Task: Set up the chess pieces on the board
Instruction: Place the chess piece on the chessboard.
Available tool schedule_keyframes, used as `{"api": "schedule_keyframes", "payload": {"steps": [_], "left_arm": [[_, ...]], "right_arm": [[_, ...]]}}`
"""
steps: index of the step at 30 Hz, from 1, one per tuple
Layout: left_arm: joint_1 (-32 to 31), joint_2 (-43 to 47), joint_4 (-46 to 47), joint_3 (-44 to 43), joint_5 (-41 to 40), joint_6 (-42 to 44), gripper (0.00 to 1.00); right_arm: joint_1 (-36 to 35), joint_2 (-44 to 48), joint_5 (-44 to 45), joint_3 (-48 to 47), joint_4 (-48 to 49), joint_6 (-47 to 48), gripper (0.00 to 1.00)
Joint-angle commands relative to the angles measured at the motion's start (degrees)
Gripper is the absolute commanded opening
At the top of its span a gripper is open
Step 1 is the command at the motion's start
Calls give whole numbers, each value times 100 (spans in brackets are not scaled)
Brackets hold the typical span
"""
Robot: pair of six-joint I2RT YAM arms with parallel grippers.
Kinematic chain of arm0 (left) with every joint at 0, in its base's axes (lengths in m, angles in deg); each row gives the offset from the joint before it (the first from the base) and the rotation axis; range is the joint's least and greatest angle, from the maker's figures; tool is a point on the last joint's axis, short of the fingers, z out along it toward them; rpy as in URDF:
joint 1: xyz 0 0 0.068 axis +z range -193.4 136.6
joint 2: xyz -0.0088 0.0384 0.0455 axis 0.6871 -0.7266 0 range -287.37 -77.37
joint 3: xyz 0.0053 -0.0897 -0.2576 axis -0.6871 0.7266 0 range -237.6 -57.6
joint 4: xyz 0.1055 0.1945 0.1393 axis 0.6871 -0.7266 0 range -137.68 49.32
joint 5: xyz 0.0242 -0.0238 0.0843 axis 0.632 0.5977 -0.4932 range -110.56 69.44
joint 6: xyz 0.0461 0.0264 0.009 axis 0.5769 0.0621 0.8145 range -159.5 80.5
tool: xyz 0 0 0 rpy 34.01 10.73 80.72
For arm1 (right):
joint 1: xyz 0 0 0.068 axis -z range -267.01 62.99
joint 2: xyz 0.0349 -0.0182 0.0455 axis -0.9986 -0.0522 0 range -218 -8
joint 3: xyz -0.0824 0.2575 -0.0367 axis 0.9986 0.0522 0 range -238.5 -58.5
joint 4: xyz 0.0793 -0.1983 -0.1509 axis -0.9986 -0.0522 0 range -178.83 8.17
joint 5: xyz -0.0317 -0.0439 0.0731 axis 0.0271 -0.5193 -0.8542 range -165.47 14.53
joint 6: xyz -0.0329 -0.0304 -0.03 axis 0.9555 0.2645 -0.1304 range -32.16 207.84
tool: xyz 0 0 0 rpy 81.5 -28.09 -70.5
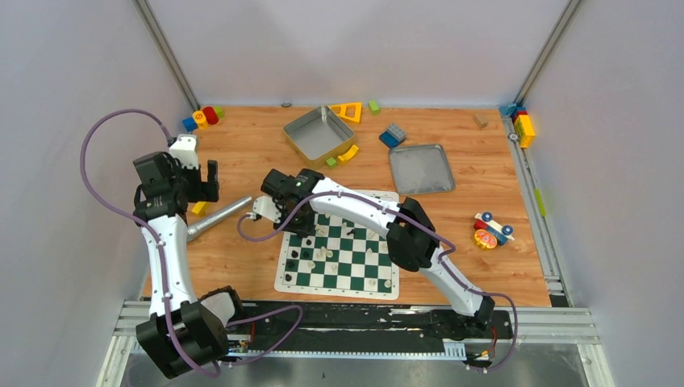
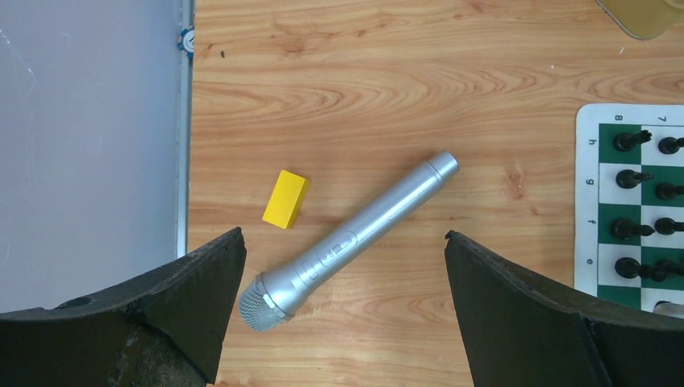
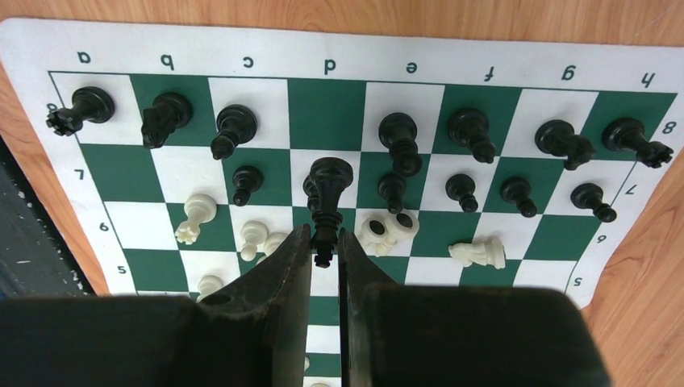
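The wooden worktop [image 1: 242, 153] carries the green-and-white board [image 1: 335, 292] near its middle, close to the near edge. Far of the board sit two grey trays, a deep one [image 1: 319, 131] and, to its right, a flat one [image 1: 421, 168].

The right arm [image 1: 379, 222] reaches leftward across the board. The left arm [image 1: 165, 242] stands over the bare worktop left of the board.

A silver microphone [image 2: 355, 234] lies flat on the worktop left of the board, clear of it. The left gripper [image 2: 343, 238] hangs above the microphone, its jaws spread wide and holding nothing.

The right gripper [image 3: 324, 242] hovers over the left part of the board. It is clamped on a black piece [image 3: 331, 181], with the piece's narrow end between the fingertips.

Coloured toy blocks [image 1: 206, 117] are scattered along the far edge, and a toy [image 1: 492, 230] lies right of the board.

A yellow block [image 2: 285, 199] lies just beside the microphone, not touching it.

Other black pieces [image 3: 472, 129] stand in two rows along the board's left side. White pieces [image 3: 387, 230] are scattered about the middle squares, several on their sides.
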State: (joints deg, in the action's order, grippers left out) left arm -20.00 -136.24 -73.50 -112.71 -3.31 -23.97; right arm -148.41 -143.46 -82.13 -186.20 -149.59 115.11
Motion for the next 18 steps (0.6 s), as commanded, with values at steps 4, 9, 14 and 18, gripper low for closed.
{"api": "schedule_keyframes", "payload": {"steps": [4, 9, 14, 18], "left_arm": [[75, 139, 56, -44, 109, -85, 100], [99, 144, 73, -34, 96, -87, 100], [111, 157, 83, -23, 105, -77, 100], [120, 180, 96, -5, 104, -69, 100]], "right_arm": [[-171, -233, 385, -432, -90, 247, 2], [-250, -350, 441, -499, -96, 305, 2], [-292, -476, 542, -588, -87, 355, 2], [-308, -546, 540, -638, -86, 366, 3]]}}
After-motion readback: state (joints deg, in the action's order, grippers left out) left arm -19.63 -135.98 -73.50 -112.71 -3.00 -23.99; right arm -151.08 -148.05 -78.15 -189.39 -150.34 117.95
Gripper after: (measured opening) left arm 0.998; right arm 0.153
